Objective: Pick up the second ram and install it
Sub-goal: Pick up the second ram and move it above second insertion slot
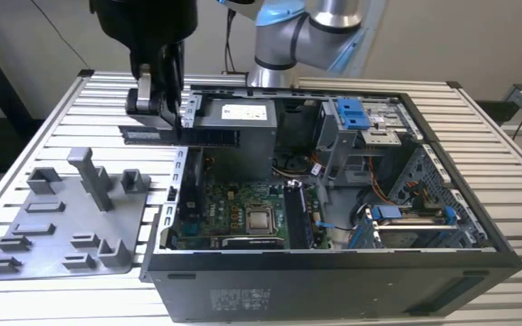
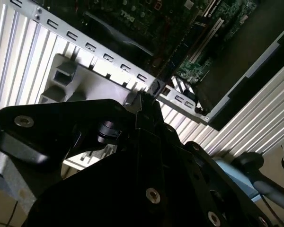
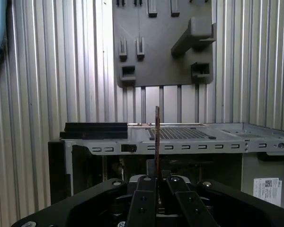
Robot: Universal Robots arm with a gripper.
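So the gripper (image 1: 164, 122) has its jaws pinched on the ram (image 1: 202, 136), clamping the flat faces so the stick hangs level. My guess is that's to keep the contact edge free for a slot. It's up in the air over the case (image 1: 334, 261) wall on the exterior view's left, between the grey plate (image 1: 52, 238) and the motherboard (image 1: 234, 204), touching neither. In the first wrist view it's edge-on, sticking straight out from the fingers (image 3: 144, 198).
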